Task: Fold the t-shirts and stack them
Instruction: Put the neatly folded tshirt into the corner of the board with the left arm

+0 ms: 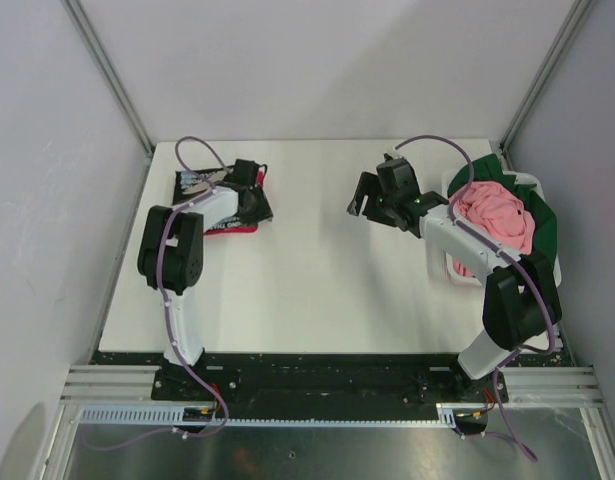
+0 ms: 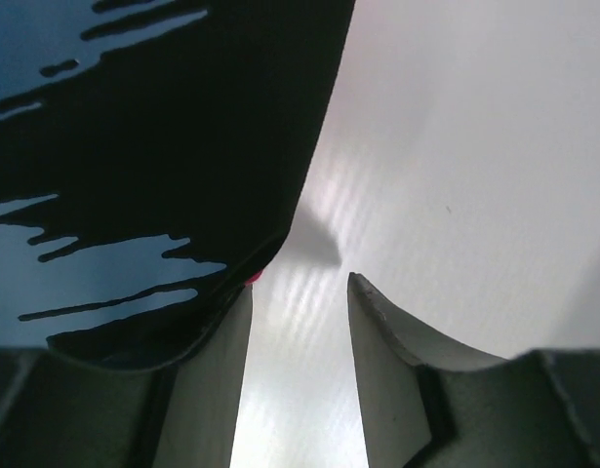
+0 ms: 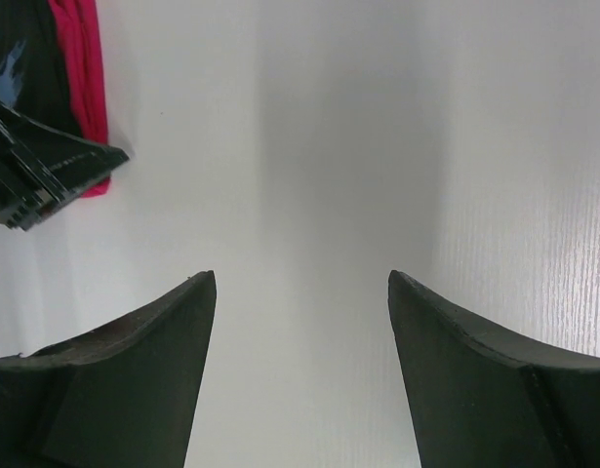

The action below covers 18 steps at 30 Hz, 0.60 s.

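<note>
At far right, pink t-shirt (image 1: 497, 215) in basket (image 1: 457, 272), seen overhead only

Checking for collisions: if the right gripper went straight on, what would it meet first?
Likely only the bare table; the right gripper aims past the crimson t-shirt, off to its side. Depth is unclear.

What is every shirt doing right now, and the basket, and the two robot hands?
red shirt: at the bottom of the pile, only its edge showing
black shirt: folded, on top of the red shirt
basket: upright, with cloth in it
pink shirt: crumpled in the basket
green shirt: unfolded, hanging over the basket's side
left gripper: open, empty, beside the black shirt
right gripper: wide open, empty
</note>
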Available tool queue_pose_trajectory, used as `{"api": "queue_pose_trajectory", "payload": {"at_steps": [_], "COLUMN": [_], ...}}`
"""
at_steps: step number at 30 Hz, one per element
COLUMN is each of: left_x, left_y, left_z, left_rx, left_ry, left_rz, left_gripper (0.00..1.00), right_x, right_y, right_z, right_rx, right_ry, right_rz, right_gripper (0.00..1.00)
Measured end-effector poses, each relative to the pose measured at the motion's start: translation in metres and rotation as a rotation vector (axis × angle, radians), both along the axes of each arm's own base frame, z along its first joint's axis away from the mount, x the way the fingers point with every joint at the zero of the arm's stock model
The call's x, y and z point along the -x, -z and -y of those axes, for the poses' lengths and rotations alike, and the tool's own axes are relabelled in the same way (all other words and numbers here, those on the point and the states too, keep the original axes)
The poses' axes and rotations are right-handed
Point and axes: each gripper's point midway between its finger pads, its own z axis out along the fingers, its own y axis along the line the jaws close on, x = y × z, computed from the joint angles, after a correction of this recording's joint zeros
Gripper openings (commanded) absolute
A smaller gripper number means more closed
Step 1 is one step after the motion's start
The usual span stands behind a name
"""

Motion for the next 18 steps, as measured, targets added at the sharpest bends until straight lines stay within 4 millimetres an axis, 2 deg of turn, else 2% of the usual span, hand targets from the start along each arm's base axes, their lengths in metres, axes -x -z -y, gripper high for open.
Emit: {"api": "queue_pose_trajectory", "payload": {"at_steps": [12,15,18], "left_x": [-0.070,-0.077,-0.074], "left_y": [-0.003,-0.004,-0.002], "left_z": [-0.084,-0.097,-0.106], "left_rx": [-0.057,-0.071,-0.080], "left_ry": [-0.093,-0.103,-0.108], "left_rz": [0.027,0.026,0.009], "left_gripper": [0.49,0.49,0.49], "right_x": [0.002,0.003,0.006], "right_y": [0.003,0.004,0.007], "right_z": [0.003,0.004,0.005], "right_rx": [0.014,0.020,0.031], "right_ry": [-0.004,-0.006,-0.010], "right_rz": [-0.011,-0.016,-0.027], "right_gripper": [0.75,0.75,0.75]}}
